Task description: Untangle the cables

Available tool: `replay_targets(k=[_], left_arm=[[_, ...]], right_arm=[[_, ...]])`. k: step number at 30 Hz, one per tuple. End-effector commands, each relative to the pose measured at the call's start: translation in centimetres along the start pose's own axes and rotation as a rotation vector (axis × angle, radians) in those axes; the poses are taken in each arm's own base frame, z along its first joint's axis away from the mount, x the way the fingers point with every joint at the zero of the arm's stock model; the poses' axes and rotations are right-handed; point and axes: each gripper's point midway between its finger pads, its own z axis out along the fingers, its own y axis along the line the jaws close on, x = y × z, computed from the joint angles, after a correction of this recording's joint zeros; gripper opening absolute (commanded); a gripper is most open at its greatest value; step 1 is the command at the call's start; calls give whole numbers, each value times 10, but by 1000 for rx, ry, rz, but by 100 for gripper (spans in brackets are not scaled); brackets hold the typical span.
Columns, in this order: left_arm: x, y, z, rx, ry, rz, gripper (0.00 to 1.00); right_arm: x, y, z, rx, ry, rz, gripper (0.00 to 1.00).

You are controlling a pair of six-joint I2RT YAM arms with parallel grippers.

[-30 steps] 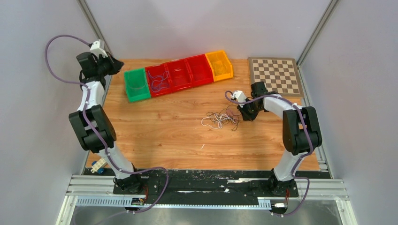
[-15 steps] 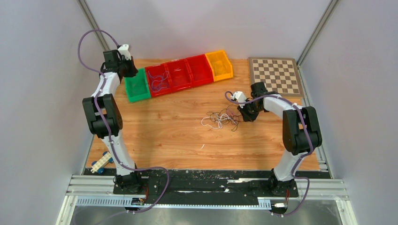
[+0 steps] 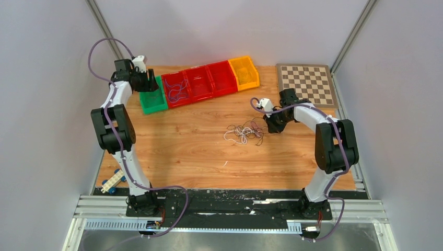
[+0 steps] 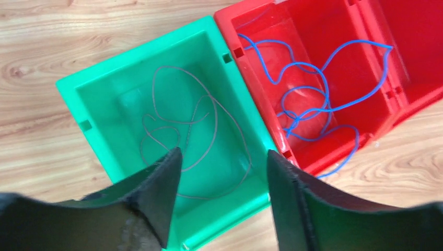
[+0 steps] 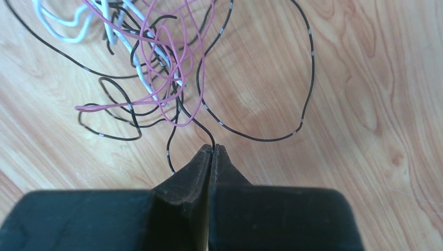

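1. The tangle (image 3: 244,132) lay on the table (image 3: 177,151), mid-board, just beside my right gripper (image 5: 213,148). It was made up of a black cable (image 5: 308,78) with pale bands, a pink cable (image 5: 115,106) and a white cable (image 5: 56,22), all looped through one another.
2. My right gripper's jaws were pressed together, pinching the black cable where a strand rises to the tips.
3. My left gripper (image 4: 223,154) hung over the green bin (image 4: 136,52) with its jaws spread wide, holding nothing. A thin brown cable (image 4: 155,83) lay coiled inside. A blue cable (image 4: 292,65) lay in the neighbouring red bin (image 4: 360,78).
4. Handling judgement: the strands look very light, limp and thin. A fast pull would probably drag the whole knot or cinch it. They may also slip from flat pads.
5. Best hold, I judged: near a free end or on an outer loop, drawn slowly outward.
6. I could read no brands, labels or writing anywhere.
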Motion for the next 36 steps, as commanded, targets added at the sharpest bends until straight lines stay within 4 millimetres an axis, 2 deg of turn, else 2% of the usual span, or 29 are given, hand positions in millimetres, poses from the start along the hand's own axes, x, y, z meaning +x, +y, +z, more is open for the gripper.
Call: replay_targets(k=[1, 4, 6, 7, 8, 9, 10, 11, 12, 13, 14, 15, 16, 17, 18, 20, 22, 26, 31, 36], left_arm=[[-71, -22, -66, 35, -174, 58, 73], [-82, -32, -90, 57, -205, 79, 88], [-84, -47, -107, 119, -222, 138, 94], [-82, -67, -118, 197, -235, 167, 98], [-79, -77, -123, 236, -245, 211, 99], [-70, -101, -131, 323, -246, 240, 100], [-56, -113, -130, 363, -229, 283, 100], [-46, -139, -135, 440, -207, 310, 100], [-32, -151, -133, 479, -183, 345, 100], [-17, -178, -131, 551, -142, 355, 100], [1, -189, -127, 587, -102, 346, 100], [14, -212, -123, 637, -72, 360, 99], [33, -226, -117, 672, -24, 337, 98], [43, -253, -114, 728, -12, 365, 96], [56, -266, -107, 754, 11, 343, 95], [80, -312, -100, 860, 68, 330, 92], [93, -339, -91, 924, 126, 289, 87], [110, -377, -67, 985, 210, 222, 79], [129, -390, -36, 970, 295, 133, 77], [135, -391, -25, 959, 316, 87, 76]], right_arm=[[-49, 10, -23, -28, -151, -43, 0], [-60, 21, -23, -59, -176, -57, 0], [-67, 30, -21, -82, -189, -63, 0], [-71, 34, -22, -94, -199, -71, 0], [-73, 38, -22, -99, -200, -79, 1], [-72, 40, -23, -100, -189, -74, 6], [-67, 41, -24, -105, -164, -55, 14], [-59, 44, -26, -128, -134, -36, 24], [-52, 47, -29, -159, -117, -14, 36], [-46, 49, -33, -188, -108, 14, 47], [-42, 50, -38, -204, -107, 38, 56], [-42, 52, -42, -210, -114, 57, 61], [-43, 53, -45, -210, -122, 68, 64], [-49, 55, -48, -217, -142, 80, 66], [-55, 55, -49, -219, -165, 101, 67], [-68, 51, -49, -222, -202, 156, 65], [-76, 44, -43, -222, -213, 218, 61], [-93, 35, -33, -240, -252, 248, 53], [-111, 26, -18, -225, -262, 212, 44], [-115, 21, 5, -216, -240, 174, 37]])
